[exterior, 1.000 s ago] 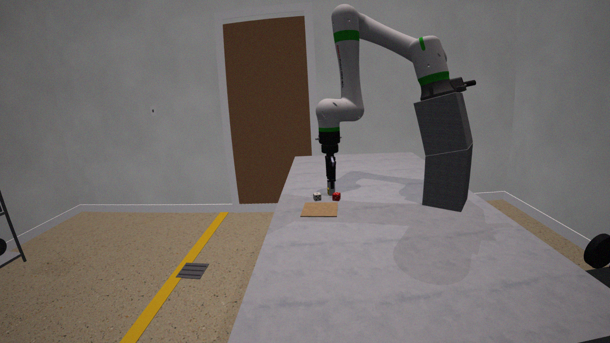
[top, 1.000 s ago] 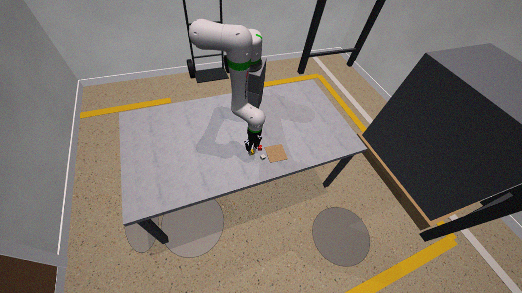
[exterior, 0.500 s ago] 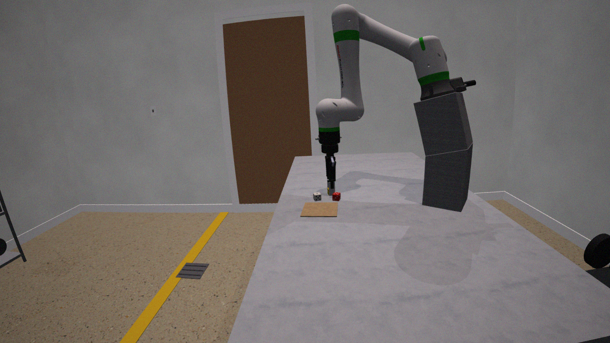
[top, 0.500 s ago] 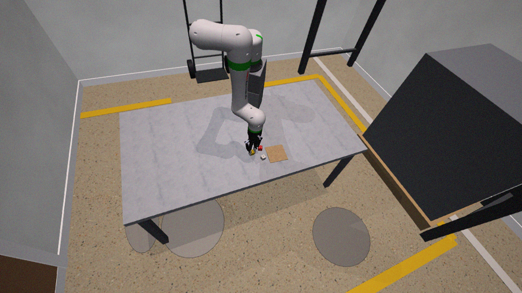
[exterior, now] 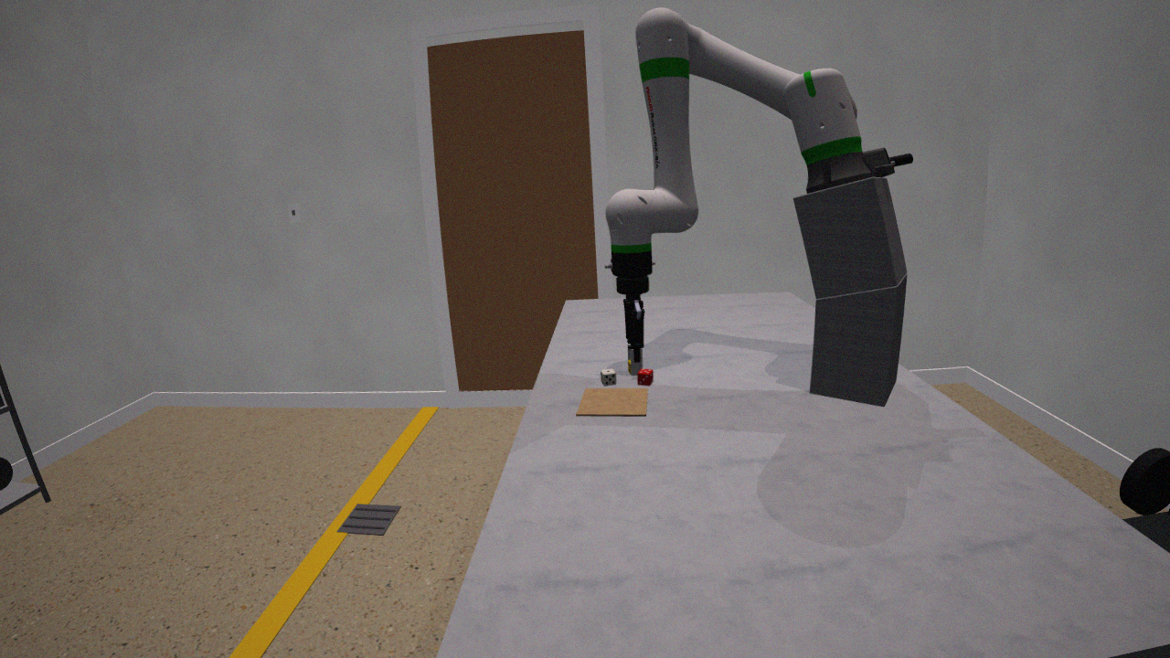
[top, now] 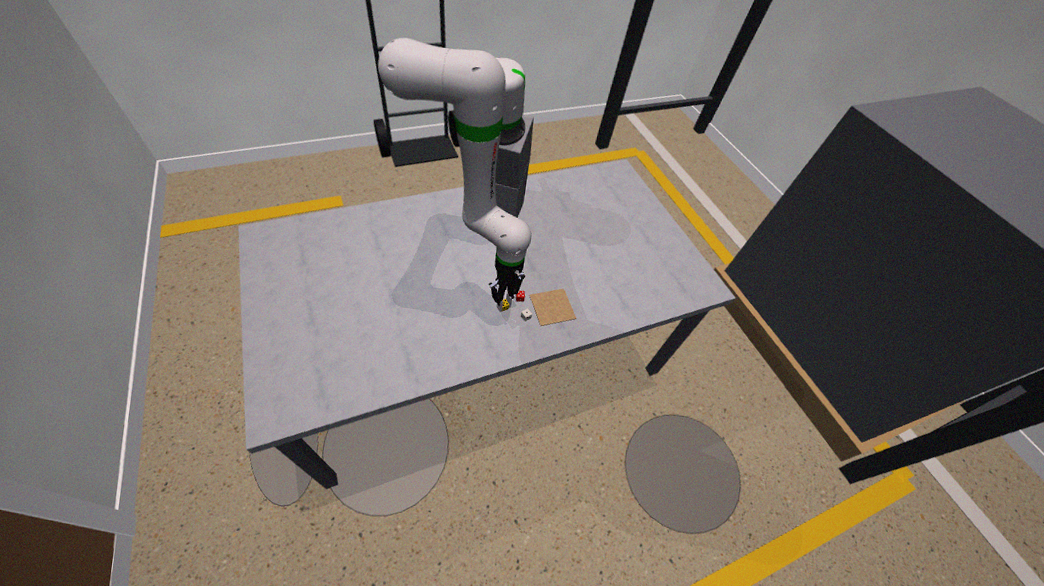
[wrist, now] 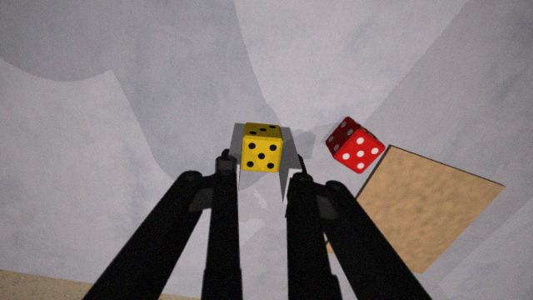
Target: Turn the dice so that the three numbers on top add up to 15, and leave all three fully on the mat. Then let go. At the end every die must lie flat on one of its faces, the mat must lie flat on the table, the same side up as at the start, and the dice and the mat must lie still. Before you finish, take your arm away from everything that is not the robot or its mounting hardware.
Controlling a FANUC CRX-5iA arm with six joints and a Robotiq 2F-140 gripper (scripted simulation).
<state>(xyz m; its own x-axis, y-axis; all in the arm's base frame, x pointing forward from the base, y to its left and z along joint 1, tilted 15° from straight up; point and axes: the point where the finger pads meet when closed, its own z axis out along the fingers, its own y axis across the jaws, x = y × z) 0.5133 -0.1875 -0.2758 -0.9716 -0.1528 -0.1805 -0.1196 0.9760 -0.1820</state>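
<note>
The arm (exterior: 666,122) reaches down from its grey pedestal (exterior: 855,327) to the table (top: 343,312); the gripper (wrist: 262,159) points straight down, its tips at the table top. The fingers are drawn in close and pinch the yellow die (wrist: 261,151) by two opposite sides; a pad stands against each flank. The die sits low at the table surface; whether it rests on the table I cannot tell. The face it turns to the wrist camera shows five black pips; the face beyond shows three, seen edge-on.

The red die (wrist: 356,150) lies on the table just beside the yellow one, apart from it, near a corner of the mat (wrist: 420,208); its broad face shows five white pips, and it sits turned at an angle to the yellow die. In the exterior view the red die (exterior: 645,376) and the white die (exterior: 608,376) stand side by side along the mat's (exterior: 611,401) far edge, with the gripper (exterior: 633,360) between them and a little behind; the white die's pips are too small to count.

From the top view the mat (top: 553,305) lies flat near the table's edge; the white die (top: 525,314), the red die (top: 522,294) and the gripper (top: 503,296) cluster beside it. All three dice are off the mat, on the bare table.
</note>
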